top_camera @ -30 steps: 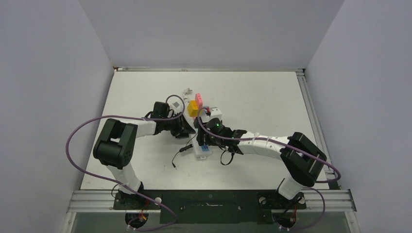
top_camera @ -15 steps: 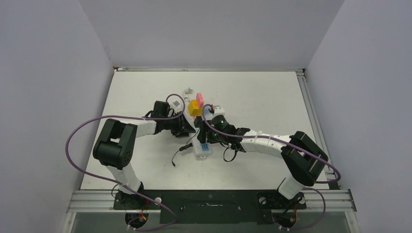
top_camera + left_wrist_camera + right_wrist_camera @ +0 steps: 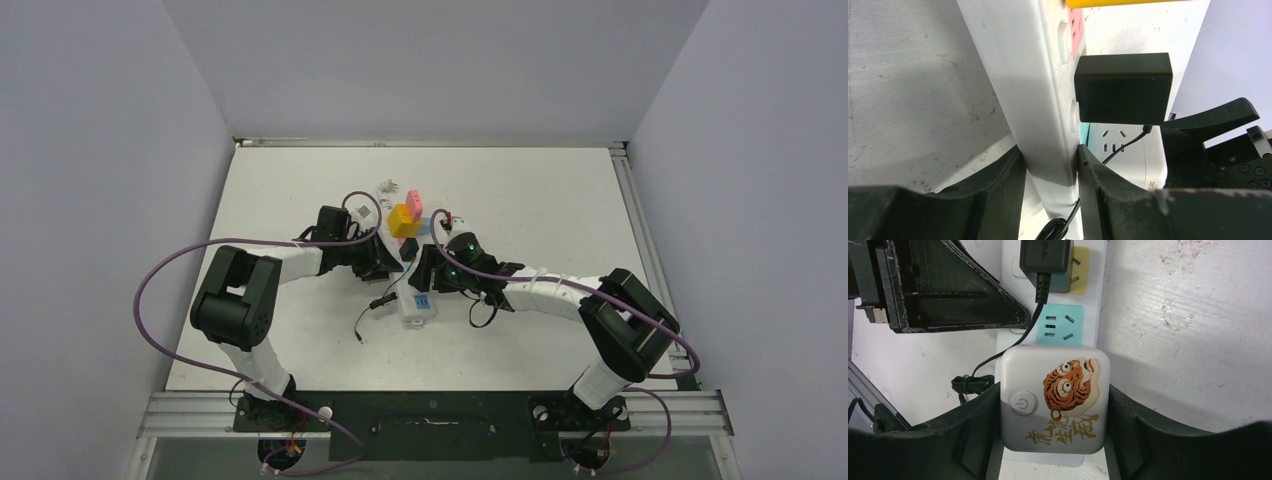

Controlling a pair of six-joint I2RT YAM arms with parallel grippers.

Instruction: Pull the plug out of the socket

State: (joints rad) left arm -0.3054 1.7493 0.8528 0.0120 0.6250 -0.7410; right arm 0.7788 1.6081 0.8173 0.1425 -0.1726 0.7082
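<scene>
Left end effector is narrowed onto the socket, with one finger pressed against each long side of the white strip. Right end effector clamps the plug, a white tiger-printed block on the same socket, a finger touching each side. Another plug, a black adapter, sits against the socket's face just past the left fingers and is held by neither end effector. Its black cable trails off toward the lower left. From above, the socket lies at mid-frame between the two arms. The surface is white and scuffed, and shows bare from the socket to the metal rail at right. Pale walls close in at the top, left and right of the frame.
</scene>
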